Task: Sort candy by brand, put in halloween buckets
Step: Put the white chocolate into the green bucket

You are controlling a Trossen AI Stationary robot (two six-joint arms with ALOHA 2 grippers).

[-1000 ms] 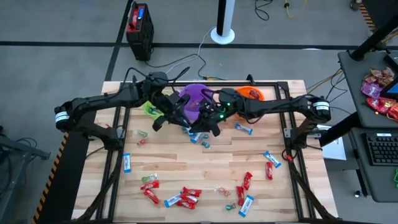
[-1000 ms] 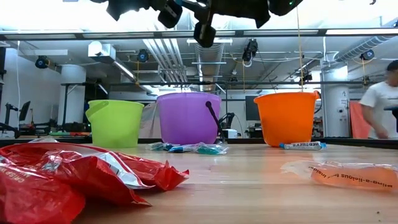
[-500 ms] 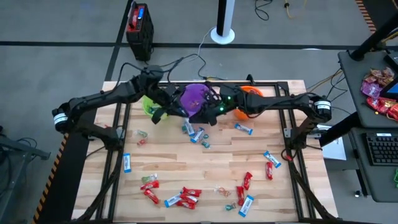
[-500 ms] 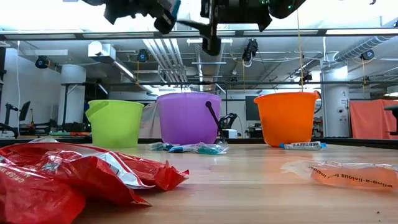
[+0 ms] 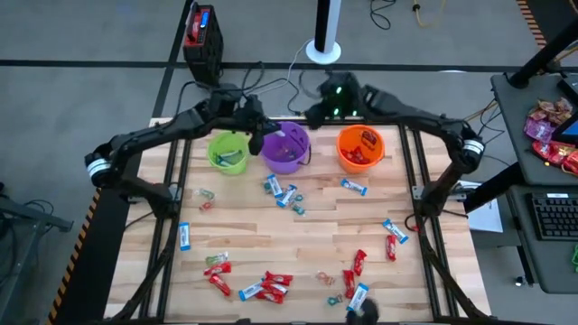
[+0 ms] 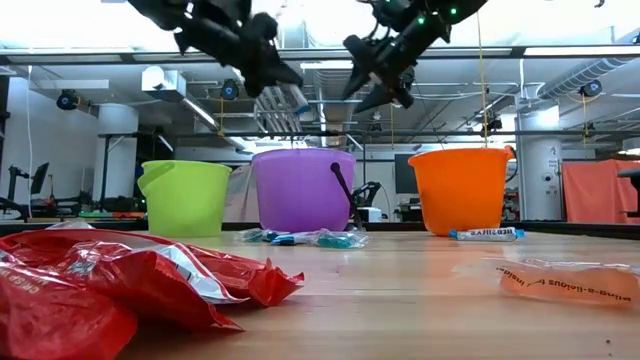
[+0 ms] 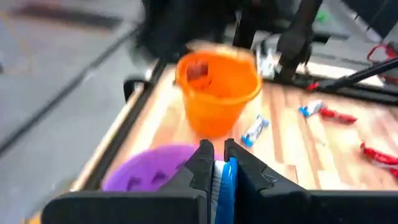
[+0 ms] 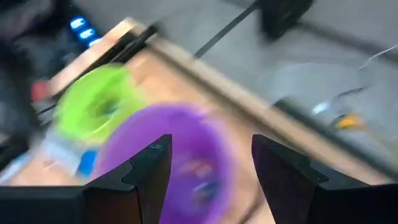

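Three halloween buckets stand in a row at the table's far side: green (image 5: pixel 228 151), purple (image 5: pixel 285 149) and orange (image 5: pixel 359 147). My left gripper (image 5: pixel 258 137) hovers over the purple bucket's left rim, shut on a blue-and-white candy (image 7: pixel 222 179). My right gripper (image 5: pixel 316 114) hangs open and holds nothing, above the far side of the purple bucket (image 8: pixel 186 162). Red and blue-and-white candy lies loose on the boards in the middle (image 5: pixel 282 194) and near the front (image 5: pixel 264 287). The orange bucket holds a red piece (image 7: pixel 198 70). My left gripper pinches the blue-and-white candy (image 7: pixel 227 182) between its two fingers. They come from the table's left, slanting down toward the right. The candy's free end (image 6: pixel 298 98) sticks out past the fingertips, lifted clear above the purple bucket.
Candy also lies at the right near the frame (image 5: pixel 394 232) and at the left (image 5: pixel 184 236). Crumpled red wrappers (image 6: pixel 120 285) and an orange one (image 6: pixel 570 280) fill the low view's foreground. A side table holding candy bags (image 5: pixel 551 126) stands off to the right.
My right gripper has opened partway, swung from over the table's middle toward the far edge past the purple bucket, risen a little and tipped up from pointing down. My left gripper, still shut on its candy, has moved toward the far edge to the purple bucket and tipped up.
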